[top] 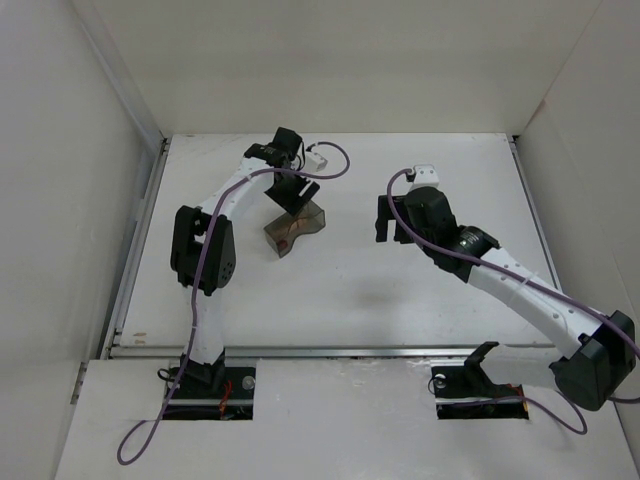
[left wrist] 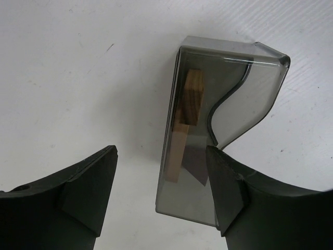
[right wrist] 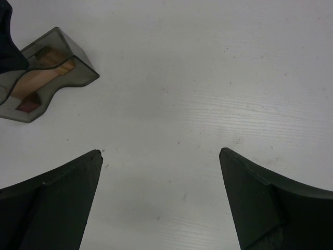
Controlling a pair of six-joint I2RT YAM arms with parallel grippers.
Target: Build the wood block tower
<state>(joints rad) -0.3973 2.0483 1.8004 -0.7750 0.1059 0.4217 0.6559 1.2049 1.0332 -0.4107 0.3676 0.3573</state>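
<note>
A dark translucent bin [left wrist: 223, 88] lies on its side on the white table. Inside it lie small wooden blocks: a striped brown and tan one [left wrist: 191, 99], a light tan one [left wrist: 177, 151] and a dark reddish-brown piece [left wrist: 195, 165]. No stacked tower shows. My left gripper [left wrist: 161, 153] is open just above the bin's near end; its right finger overlaps the bin's corner and its left finger stands apart. In the top view it [top: 288, 192] hovers over the bin [top: 297, 228]. My right gripper [right wrist: 160, 152] is open and empty over bare table, to the right of the bin [right wrist: 62, 65].
White walls enclose the table [top: 340, 290] on the left, back and right. A metal rail [top: 330, 350] runs along the near edge. Purple cables [top: 335, 165] trail from both arms.
</note>
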